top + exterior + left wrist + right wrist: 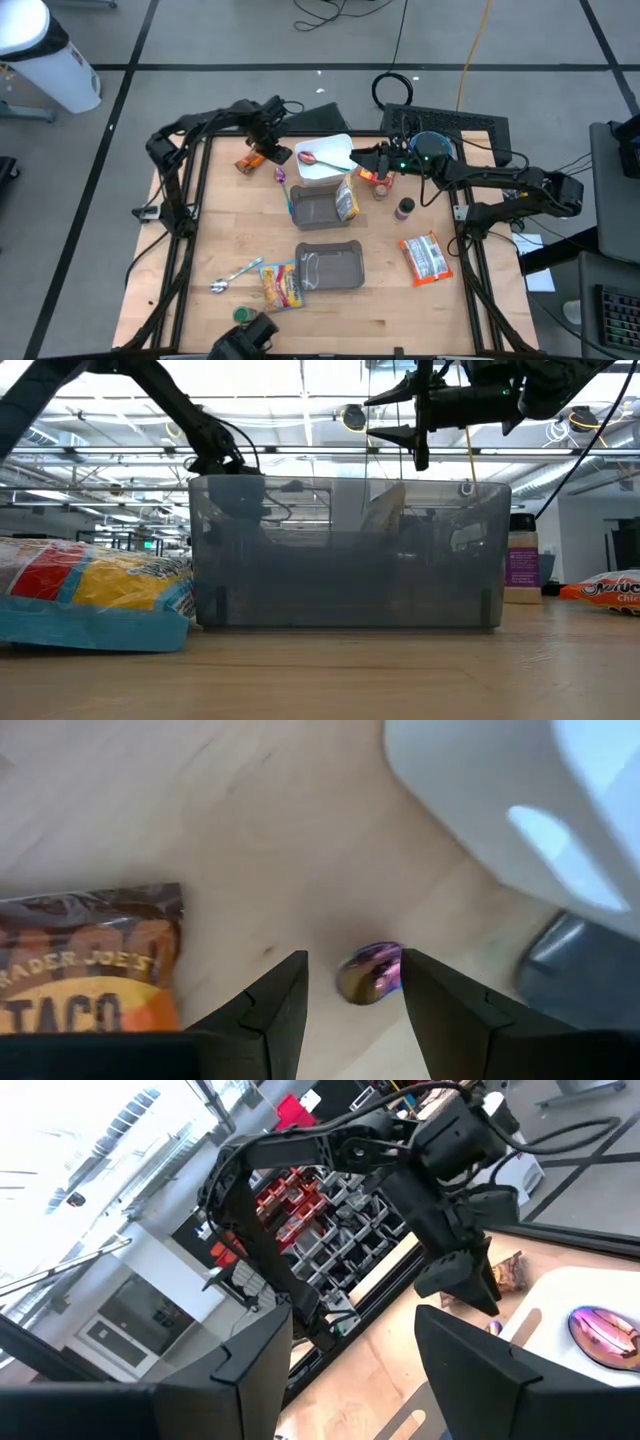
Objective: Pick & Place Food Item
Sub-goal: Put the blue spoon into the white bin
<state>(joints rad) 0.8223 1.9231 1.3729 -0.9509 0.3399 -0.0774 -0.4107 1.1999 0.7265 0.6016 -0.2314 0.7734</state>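
While the left gripper hovers with wide jaws over a small shiny item beside the taco bag, closing off-centre could flick it away; the right gripper waits, jaws open.

left arm: showing dark jointed links, black cables | right arm: glowing green light near wrist

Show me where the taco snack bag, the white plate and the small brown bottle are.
Taco snack bag (85, 965), left wrist view, printed front.
White plate (335, 150), high view, bare corner.
Small brown bottle (404, 209), high view, its cap.
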